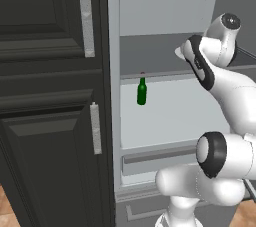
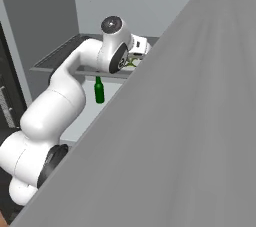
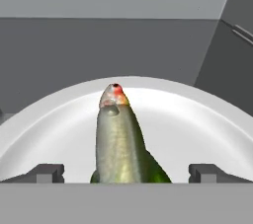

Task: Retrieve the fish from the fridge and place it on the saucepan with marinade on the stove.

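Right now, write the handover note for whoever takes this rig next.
Gripper: open, fingertips on either side of the fish, not closed on it.
Fish: lying on a white plate on a fridge shelf; the fridge door is open.
A green bottle stands on the shelf below.
Done: fridge opened, gripper lined up on the fish.
Left: grasp, lift out, carry to the saucepan of marinade on the stove.
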Motion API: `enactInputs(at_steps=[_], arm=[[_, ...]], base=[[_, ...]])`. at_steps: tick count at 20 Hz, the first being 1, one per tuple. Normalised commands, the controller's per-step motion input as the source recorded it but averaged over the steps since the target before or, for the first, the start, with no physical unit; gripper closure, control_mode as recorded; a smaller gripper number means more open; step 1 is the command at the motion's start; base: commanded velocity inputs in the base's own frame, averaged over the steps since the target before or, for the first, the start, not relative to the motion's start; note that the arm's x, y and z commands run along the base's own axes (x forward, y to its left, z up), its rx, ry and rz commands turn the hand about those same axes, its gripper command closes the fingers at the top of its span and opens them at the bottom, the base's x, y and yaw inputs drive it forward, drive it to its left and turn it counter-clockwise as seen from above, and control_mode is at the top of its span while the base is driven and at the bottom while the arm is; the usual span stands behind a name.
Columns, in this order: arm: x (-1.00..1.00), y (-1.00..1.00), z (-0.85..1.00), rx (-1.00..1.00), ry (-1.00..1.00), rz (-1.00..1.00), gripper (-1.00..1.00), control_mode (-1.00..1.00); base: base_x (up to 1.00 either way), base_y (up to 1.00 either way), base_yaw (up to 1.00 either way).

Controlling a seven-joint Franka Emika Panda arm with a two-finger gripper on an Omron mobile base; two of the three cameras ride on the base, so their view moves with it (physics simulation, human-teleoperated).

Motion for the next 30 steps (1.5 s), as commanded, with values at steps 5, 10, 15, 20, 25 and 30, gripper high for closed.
enactInputs(at_steps=[5, 10, 15, 20, 25, 30], arm=[[0.17, 0.00, -0.16, 0.00, 0.00, 0.00, -1.00, -1.00], [0.13, 0.00, -0.10, 0.00, 0.00, 0.00, -1.00, -1.00], [0.07, 0.00, -0.08, 0.00, 0.01, 0.00, 1.00, -1.00], [0.01, 0.00, -0.05, 0.00, 0.03, 0.00, 1.00, -1.00], [0.00, 0.00, -0.08, 0.00, 0.04, 0.00, 1.00, -1.00], [0.00, 0.00, -0.04, 0.00, 0.06, 0.00, 1.00, -1.00]], base=[[0.00, 0.00, 0.00], [0.00, 0.00, 0.00], [0.00, 0.00, 0.00], [0.00, 0.00, 0.00], [0.00, 0.00, 0.00], [0.00, 0.00, 0.00]])
